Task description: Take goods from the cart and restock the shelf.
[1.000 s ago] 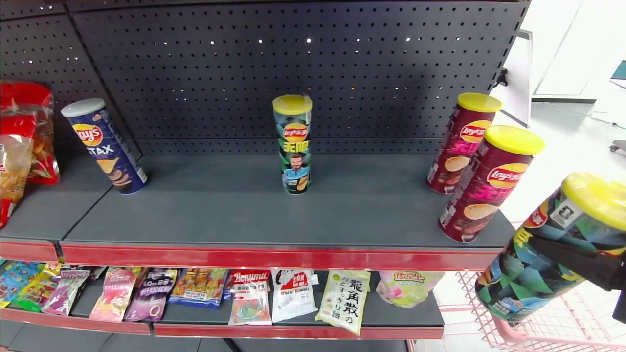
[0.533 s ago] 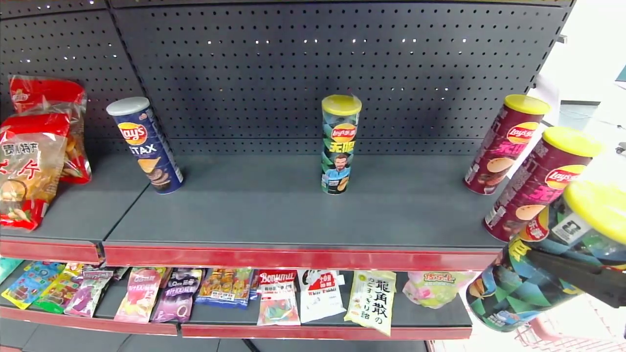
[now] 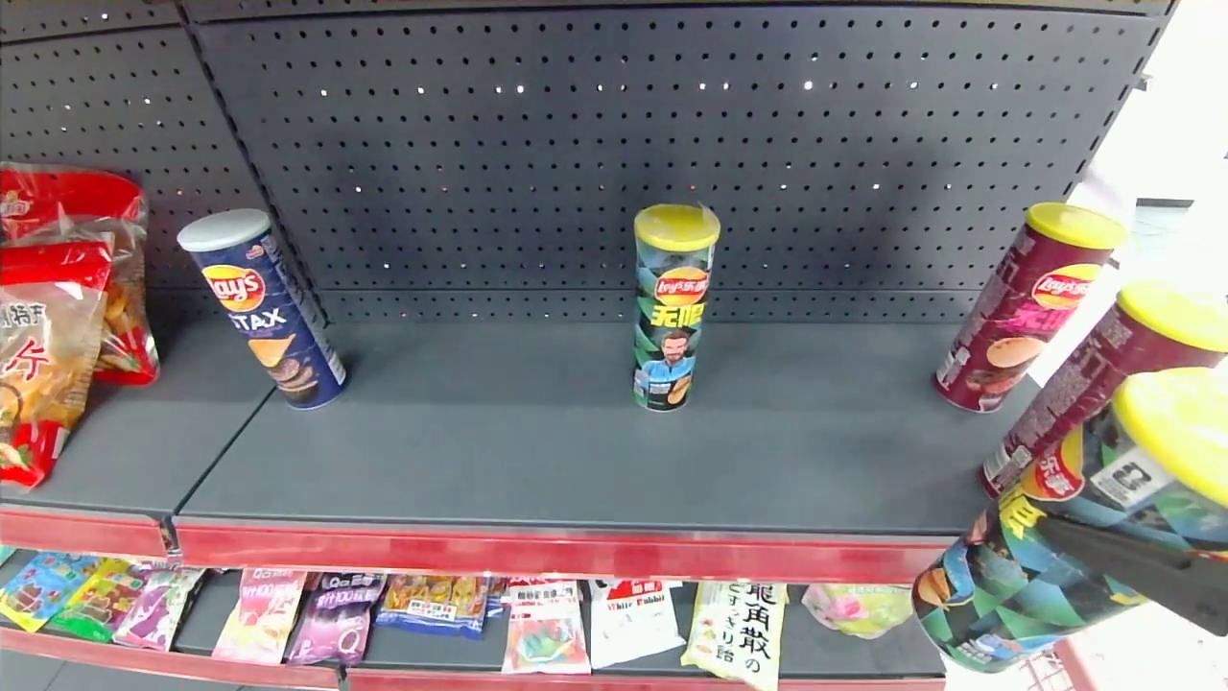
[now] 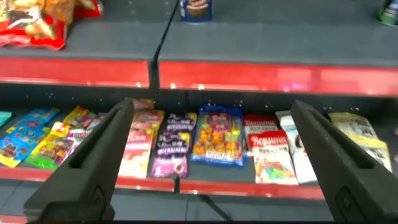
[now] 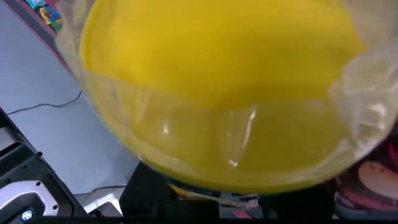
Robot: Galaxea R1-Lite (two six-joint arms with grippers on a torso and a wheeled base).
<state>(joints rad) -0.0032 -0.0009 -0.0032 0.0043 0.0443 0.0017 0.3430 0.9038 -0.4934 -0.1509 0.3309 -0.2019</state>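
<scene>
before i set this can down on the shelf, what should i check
1. Grip: held can clamped in the right tool: ok.
2. Landing space: bare shelf beside the matching green can: ok.
3. Held can upright: not ok, it is tilted.
4. Gap to the front maroon can: cannot tell; the two overlap in the head view.
5. Left tool open, empty, facing the lower shelf: ok.

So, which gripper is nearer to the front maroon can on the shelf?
Right. The right gripper holds a green can close beside the front maroon can; the left gripper faces the snack bags, under the blue can.
</scene>
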